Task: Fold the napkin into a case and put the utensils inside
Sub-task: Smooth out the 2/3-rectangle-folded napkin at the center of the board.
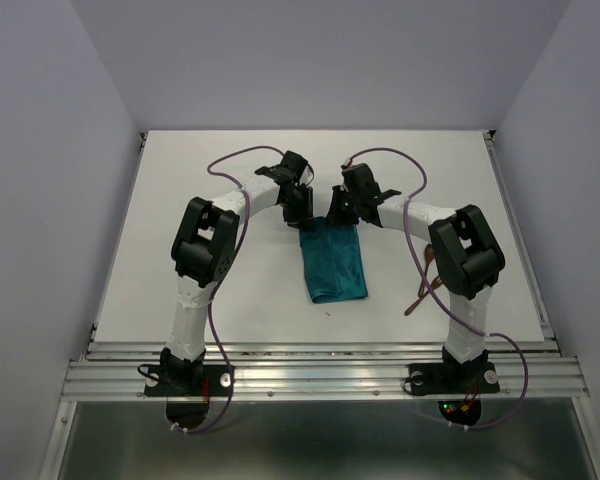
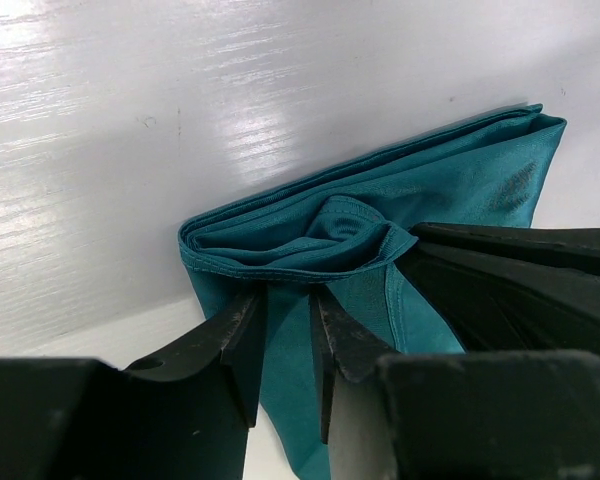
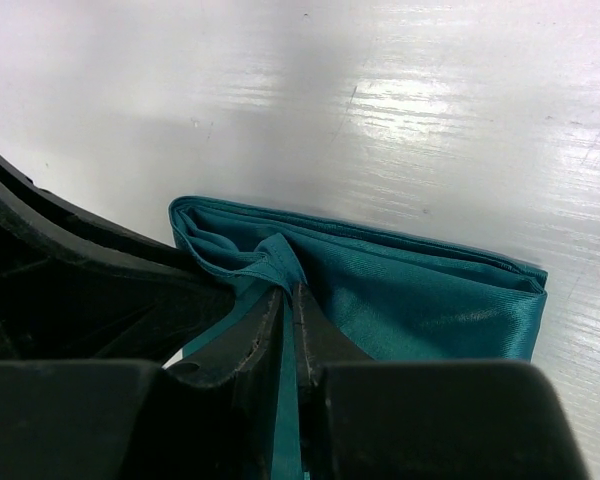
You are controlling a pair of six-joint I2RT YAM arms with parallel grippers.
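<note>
Teal blue-green napkin (image 1: 335,262) (image 2: 430,200) (image 3: 420,290) of thin shiny cloth: folded into a layered rectangle at the middle of the white table (image 1: 230,170).

At its far edge:
- The black right gripper (image 1: 338,215) (image 3: 288,290) is pinched tight on a raised pleat.
- The left gripper (image 1: 298,215) (image 2: 285,300) has its fingers narrowly parted, with cloth showing in the gap.

Thin reddish-brown utensils (image 1: 418,298): on the table right of the napkin, apart from it, partly hidden by the right arm.
</note>
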